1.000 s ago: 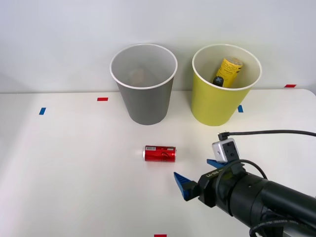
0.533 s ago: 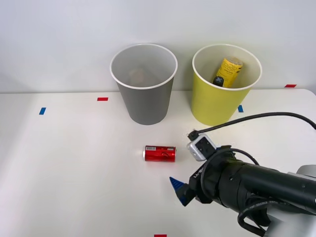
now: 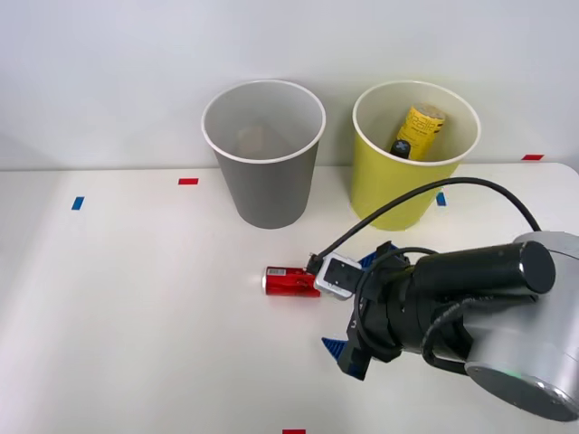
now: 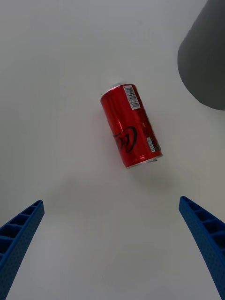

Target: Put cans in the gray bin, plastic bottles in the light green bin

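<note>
A small red can [image 3: 286,281] lies on its side on the white table [image 3: 136,316], in front of the gray bin [image 3: 267,194]. In the right wrist view the can [image 4: 131,125] rests ahead of my two blue fingers [image 4: 18,234], and a curve of the gray bin [image 4: 206,65] is seen past it. My right gripper [image 3: 345,304] is open, just right of the can and apart from it, holding nothing. The light green bin [image 3: 389,194] stands to the right of the gray one. Inside it leans a plastic bottle [image 3: 416,131] with a yellow label.
A black cable [image 3: 407,203] arcs from the wrist camera over the table, in front of the light green bin. Small tape marks lie on the table: red [image 3: 187,181], blue [image 3: 77,202], red at the front edge [image 3: 293,431]. A pale wall stands behind the bins.
My right arm has swung left and forward toward the can, and the wrist has turned. The can and both bins have not moved.
</note>
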